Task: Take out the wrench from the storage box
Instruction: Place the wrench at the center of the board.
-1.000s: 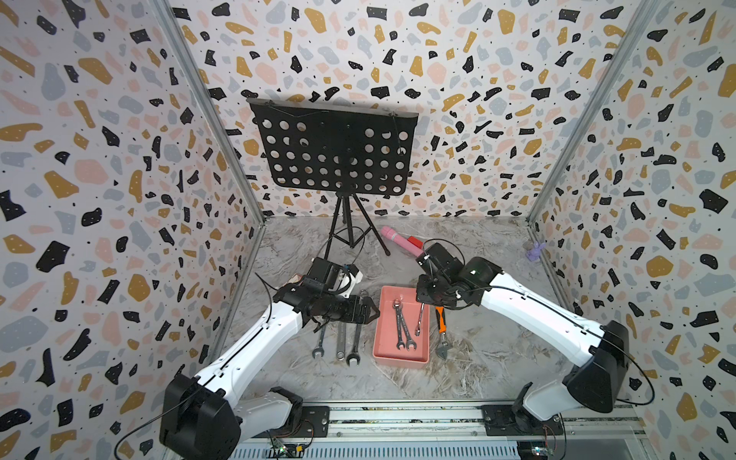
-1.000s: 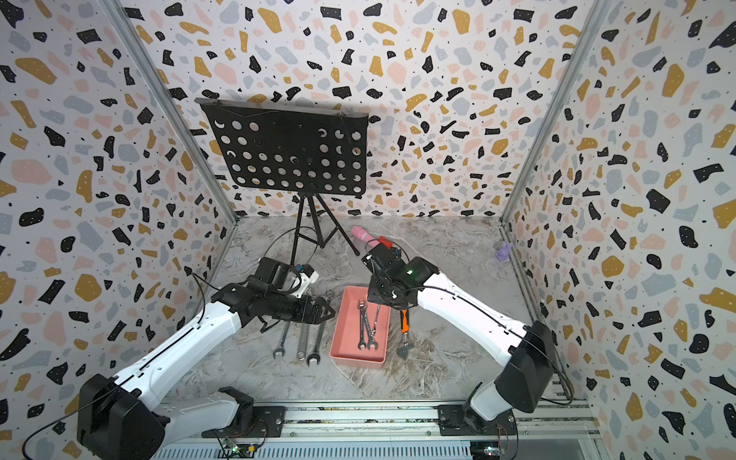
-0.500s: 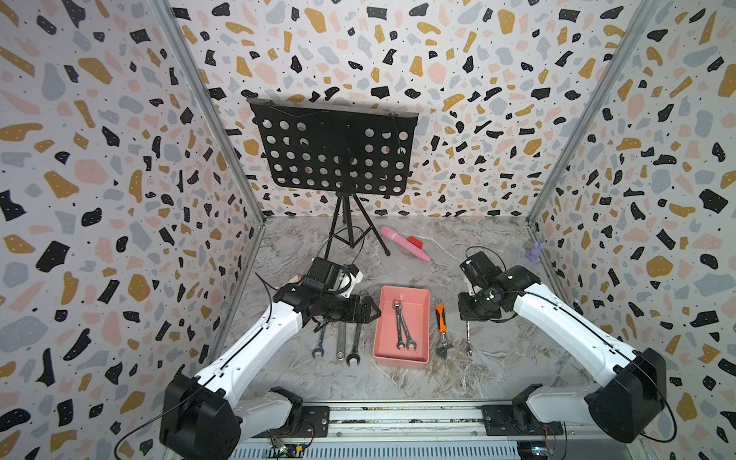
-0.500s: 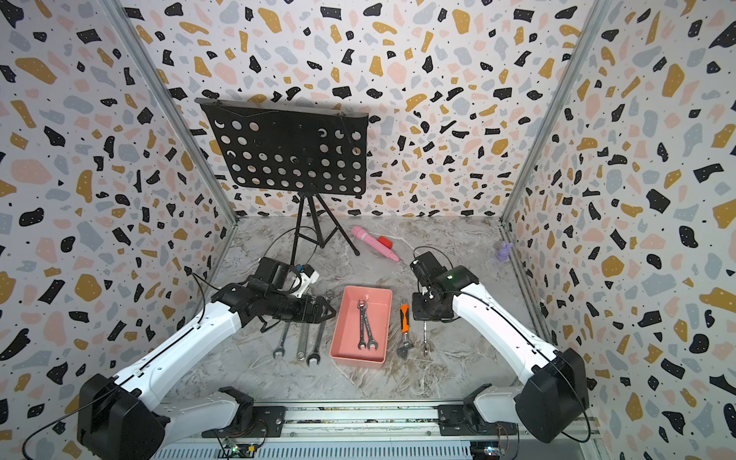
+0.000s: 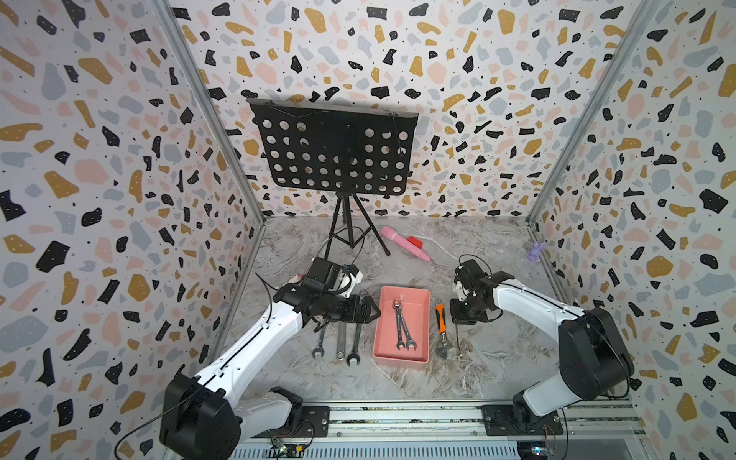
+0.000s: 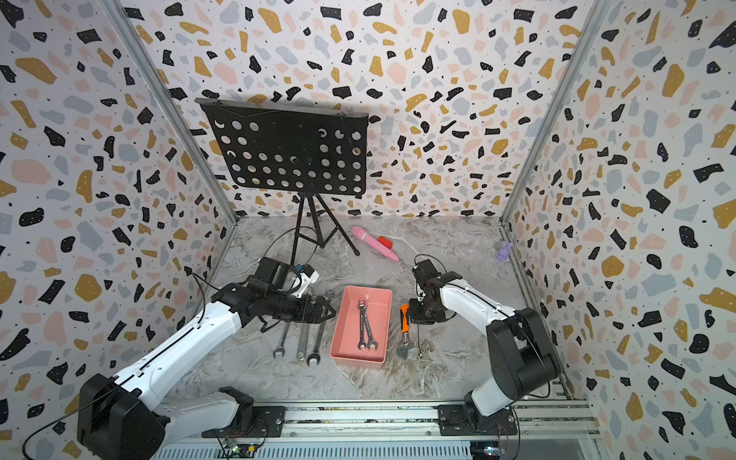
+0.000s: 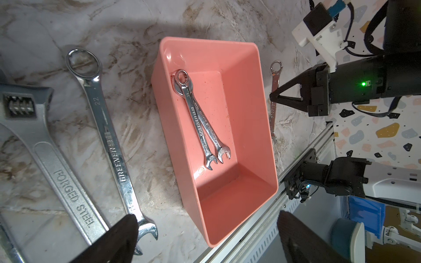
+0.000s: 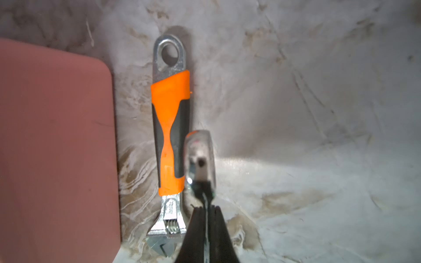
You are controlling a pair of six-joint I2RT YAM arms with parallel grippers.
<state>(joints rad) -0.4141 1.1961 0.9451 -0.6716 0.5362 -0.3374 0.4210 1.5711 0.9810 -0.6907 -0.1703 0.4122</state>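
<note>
Marbled worktop (image 5: 498,358), 3 o'clock of the storage box (image 5: 400,360): my right gripper (image 7: 273,95), over the box a second ago, now sits outside it clamped on the slim wrench (image 7: 276,68), so one is out and two wrenches (image 5: 403,326) remain inside; left gripper (image 5: 370,312) gapes empty at 9 o'clock.

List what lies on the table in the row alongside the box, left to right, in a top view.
Thinner open-ended wrench → plain steel adjustable wrench → large combination wrench → storage box → orange-handled adjustable wrench → slim wrench
</note>
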